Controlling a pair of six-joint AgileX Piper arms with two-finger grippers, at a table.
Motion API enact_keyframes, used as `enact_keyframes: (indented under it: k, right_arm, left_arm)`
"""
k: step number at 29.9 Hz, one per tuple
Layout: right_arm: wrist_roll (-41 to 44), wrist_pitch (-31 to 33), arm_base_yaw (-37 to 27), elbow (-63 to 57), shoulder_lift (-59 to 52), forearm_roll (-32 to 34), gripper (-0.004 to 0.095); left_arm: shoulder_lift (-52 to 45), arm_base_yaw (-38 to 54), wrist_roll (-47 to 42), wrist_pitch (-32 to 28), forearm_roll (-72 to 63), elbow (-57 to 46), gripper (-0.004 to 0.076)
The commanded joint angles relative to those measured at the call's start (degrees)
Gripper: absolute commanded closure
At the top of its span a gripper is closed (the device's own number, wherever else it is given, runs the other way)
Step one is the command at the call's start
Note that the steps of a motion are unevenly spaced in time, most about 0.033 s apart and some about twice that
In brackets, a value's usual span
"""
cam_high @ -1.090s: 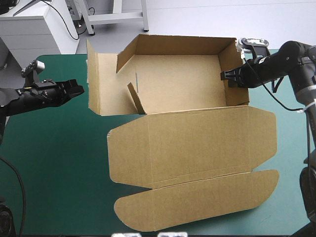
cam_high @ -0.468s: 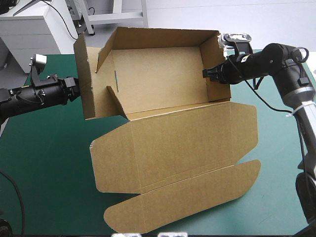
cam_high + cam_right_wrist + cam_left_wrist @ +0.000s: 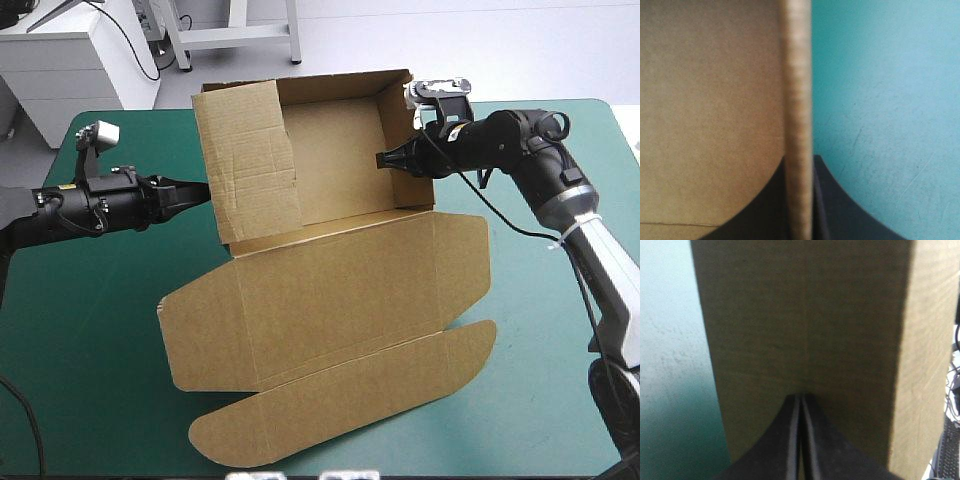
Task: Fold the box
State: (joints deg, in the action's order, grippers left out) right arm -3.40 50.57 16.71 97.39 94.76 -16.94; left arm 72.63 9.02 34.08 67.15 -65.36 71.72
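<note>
Right gripper (image 3: pixel 384 160) astride box (image 3: pixel 340 290) wall, left gripper (image 3: pixel 204 190) against opposite wall.

You have only the table (image 3: pixel 90 330) here, under its teal-green cover (image 3: pixel 880 100). Both far corners are rounded, the left one near a pale floor strip. Bare cover runs down the left side to the near-left corner, and down the right side. In the right wrist view you can pick out faint fine scratches on it.
</note>
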Motion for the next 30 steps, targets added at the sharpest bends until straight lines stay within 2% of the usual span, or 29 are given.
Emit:
enact_keyframes:
  k: [1, 4, 7, 10, 15, 17, 23, 30]
  right_arm:
    - [1.68, -4.34, 0.94, 1.17, -2.5, 0.67, 0.0926]
    - [1.95, -4.34, 0.94, 1.17, -2.5, 1.39, 0.0926]
    - [1.95, -5.12, 0.94, 1.17, -2.5, 1.5, 0.0925]
    - [1.95, -6.6, 0.94, 1.17, -2.5, 1.52, 0.0925]
    - [1.95, -6.97, 0.94, 1.17, -2.5, 1.63, 0.0925]
    - [1.95, -6.96, 0.94, 1.17, -2.42, 1.63, 0.0926]
    - [1.8, -5.69, 1.46, 1.17, -1.31, 1.82, 0.0924]
    - [1.8, -5.42, 2.05, 1.17, -0.05, 3.35, 0.0924]
  left_arm:
    - [-1.94, -1.75, -0.3, -3.39, -1.46, 1.8, 0.0729]
    - [-1.94, -1.79, -3.6, -3.39, -1.59, 1.8, 0.071]
    - [-1.84, -1.79, -5.41, -2.99, -1.74, 1.8, 0.0652]
    - [-1.84, -1.79, -5.41, -2.61, -2.39, 1.8, 0.0522]
    - [-1.74, -2.74, -5.5, -3.27, -4.65, 1.8, 0.0227]
    - [-1.74, -4.32, -5.5, -4.11, -5.18, 1.8, 0.0165]
    - [-1.74, -10.14, -5.5, -9.67, -4.57, 1.8, 0.0157]
    - [-1.74, -11.46, -5.5, -9.56, -3.27, 1.8, 0.0157]
